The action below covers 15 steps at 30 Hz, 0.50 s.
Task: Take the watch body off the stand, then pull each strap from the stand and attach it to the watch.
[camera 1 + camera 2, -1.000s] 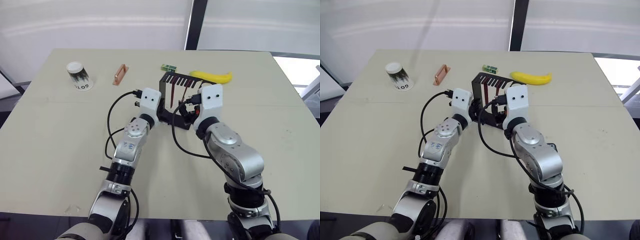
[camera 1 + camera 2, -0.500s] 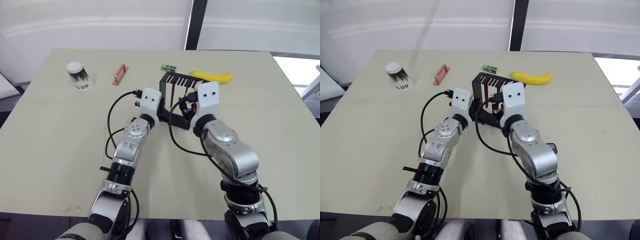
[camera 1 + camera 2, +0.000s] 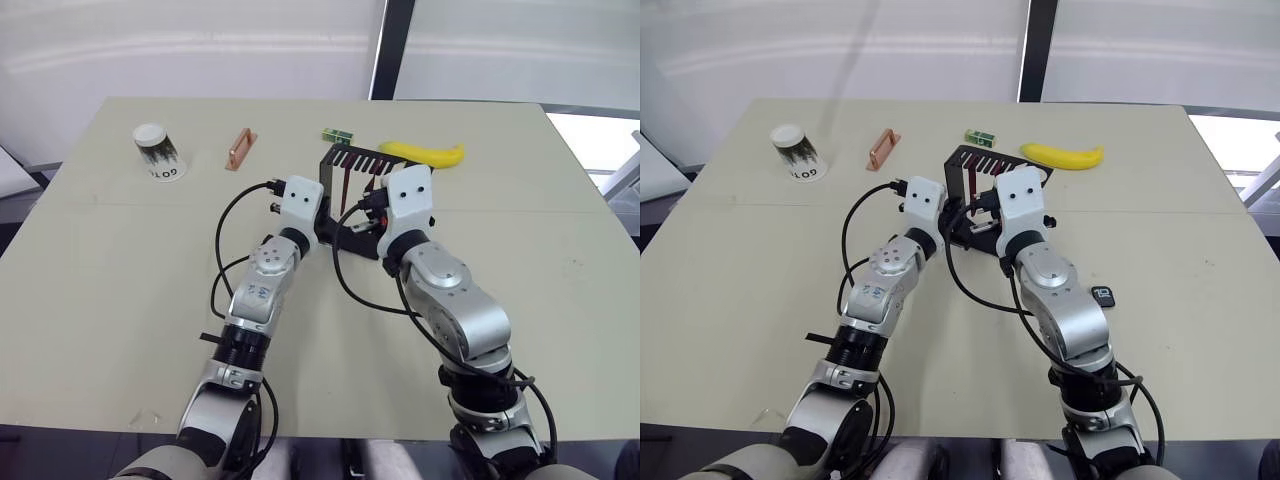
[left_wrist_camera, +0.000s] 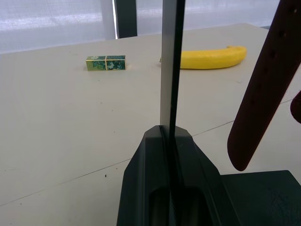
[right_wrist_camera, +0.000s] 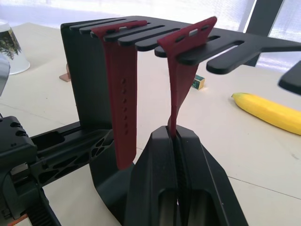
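Observation:
The black stand [image 3: 358,158] sits mid-table with two maroon straps hanging from its comb slots. My left gripper [image 4: 171,136] is shut on the thin edge of the stand's upright. My right gripper [image 5: 175,132] is shut on the lower end of the twisted strap [image 5: 182,80], which still hooks over the comb at its top. The other strap [image 5: 123,94] hangs free beside it. The watch body [image 3: 1103,296] lies flat on the table to the right of my right arm, away from the stand.
A banana [image 3: 425,153] and a small green block [image 3: 336,135] lie just behind the stand. A copper-coloured bar [image 3: 239,149] and an upturned paper cup [image 3: 158,152] sit at the far left. Cables loop from both wrists over the table [image 3: 100,300].
My right arm has swung left toward the stand, bringing its gripper onto the strap and uncovering the watch body on the table. The left arm and the stand have stayed put.

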### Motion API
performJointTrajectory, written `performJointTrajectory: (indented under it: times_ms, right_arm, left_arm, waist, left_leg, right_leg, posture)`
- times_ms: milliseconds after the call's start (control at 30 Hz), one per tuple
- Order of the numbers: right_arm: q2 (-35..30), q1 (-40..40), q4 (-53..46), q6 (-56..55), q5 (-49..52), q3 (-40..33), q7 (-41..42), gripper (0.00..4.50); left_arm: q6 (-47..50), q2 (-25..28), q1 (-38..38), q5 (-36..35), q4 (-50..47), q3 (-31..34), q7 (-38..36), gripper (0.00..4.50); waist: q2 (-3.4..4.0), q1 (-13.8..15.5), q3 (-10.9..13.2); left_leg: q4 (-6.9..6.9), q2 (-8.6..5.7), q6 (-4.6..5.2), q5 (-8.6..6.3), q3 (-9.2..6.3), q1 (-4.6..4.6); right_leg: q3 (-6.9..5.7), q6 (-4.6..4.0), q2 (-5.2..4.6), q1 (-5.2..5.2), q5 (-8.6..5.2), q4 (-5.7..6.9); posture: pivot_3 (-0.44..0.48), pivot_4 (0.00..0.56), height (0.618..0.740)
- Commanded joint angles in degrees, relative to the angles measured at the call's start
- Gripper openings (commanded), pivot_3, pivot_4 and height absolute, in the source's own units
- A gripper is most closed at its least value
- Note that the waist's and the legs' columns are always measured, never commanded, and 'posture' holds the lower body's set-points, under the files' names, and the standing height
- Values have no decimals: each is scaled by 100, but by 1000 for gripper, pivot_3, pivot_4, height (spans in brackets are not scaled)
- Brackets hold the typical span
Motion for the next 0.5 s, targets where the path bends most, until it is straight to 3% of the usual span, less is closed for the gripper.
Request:
performJointTrajectory:
  times_ms: [33,500]
  right_arm:
    - [-90,-17,-376,-156,-141,49,159,72]
    - [-591,598,-1263,-40,-157,128,737,72]
  left_arm:
    - [-52,-44,-46,37,-136,-88,-24,0]
    - [-95,-12,-106,67,-51,-62,-15,0]
  waist:
    - [0,1,0]
    - [0,10,0]
  left_leg:
    - [0,0,0,0,0,0]
    - [0,0,0,0,0,-1]
  right_leg:
    - [0,0,0,0,0,0]
    - [1,0,0,0,0,-1]
  posture:
    - [0,150,740]
    - [0,150,740]
